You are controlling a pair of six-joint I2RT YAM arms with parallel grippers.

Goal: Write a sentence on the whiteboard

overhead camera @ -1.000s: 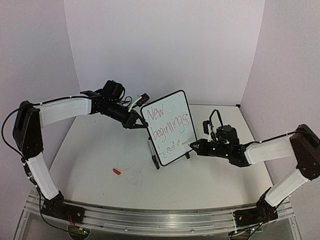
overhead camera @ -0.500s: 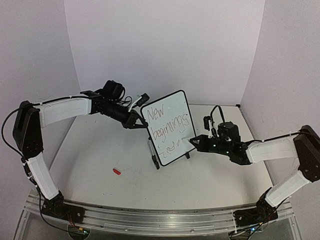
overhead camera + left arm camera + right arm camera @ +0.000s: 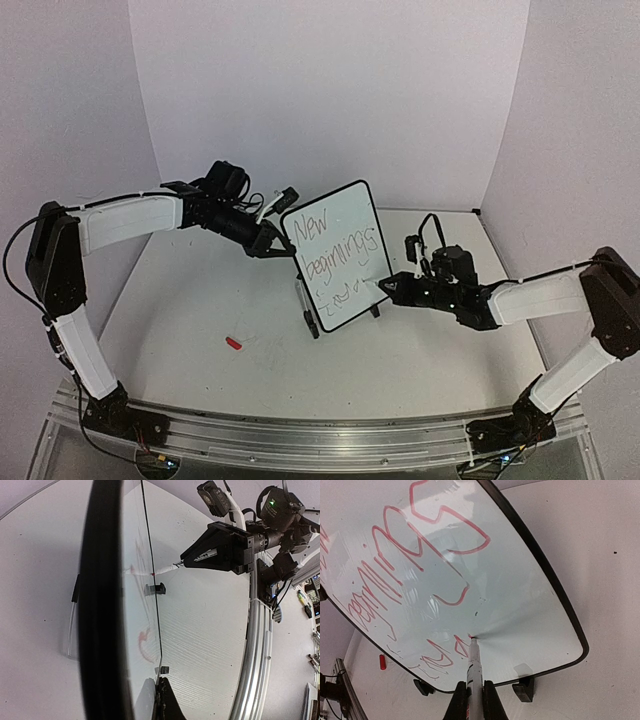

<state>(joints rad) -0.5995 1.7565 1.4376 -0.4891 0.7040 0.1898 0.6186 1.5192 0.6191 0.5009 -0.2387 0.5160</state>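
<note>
**Light Board, Best Braced at the Frame**

Finds the whiteboard [image 3: 352,205] mid-counter [image 3: 200,330], propped on two small feet between the arms. Judged light, stiff and glossy, so liable to skid or tip under pen pressure. Best held by the black frame, clear of the smear-prone sentence [image 3: 338,256]. Left fingers [image 3: 265,243] clenched, apparently on the board's left edge, though partly hidden. Right fingers [image 3: 489,702] clamped on a marker [image 3: 473,665], tip touching the bottom line.

The whiteboard [image 3: 520,595] had a glossy, smooth white face catching reflections, within a black plastic-looking frame [image 3: 556,584]. The counter [image 3: 400,350] looked matt white, faintly scuffed. Its near rail [image 3: 300,432] was ridged bare metal. The marker [image 3: 474,665] looked like smooth white plastic.
</note>
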